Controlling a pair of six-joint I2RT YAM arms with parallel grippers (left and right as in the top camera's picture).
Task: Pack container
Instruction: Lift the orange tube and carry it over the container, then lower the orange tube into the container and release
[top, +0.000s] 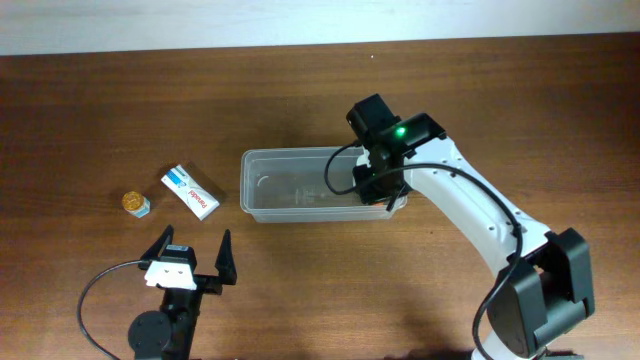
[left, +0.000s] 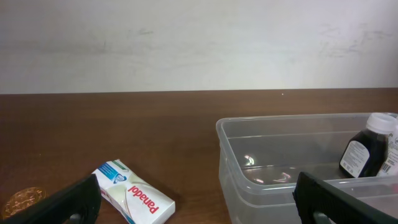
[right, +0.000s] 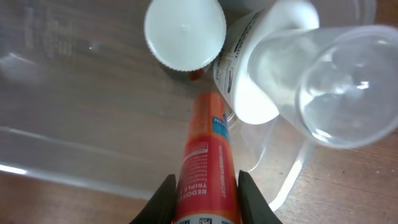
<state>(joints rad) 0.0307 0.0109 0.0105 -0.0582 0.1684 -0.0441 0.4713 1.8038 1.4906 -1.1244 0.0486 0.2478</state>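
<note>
Brown wooden counter (top: 100, 100), white wall (left: 186, 43) behind; the right end effector (right: 206, 193) is closed on an orange tube (right: 208, 137), its nose poking into the container (top: 290, 152) at the tub's 3 o'clock end, mid-counter; best, I think, to lay the tube low and flat toward 9 o'clock, not bumping the bottles; inside stand a dark bottle (left: 364, 152) with a white cap and a white bottle (right: 245, 81) under a clear cup; the left end effector (top: 197, 238) sits wide open at 7 o'clock, near a Panadol box (top: 190, 192).
</note>
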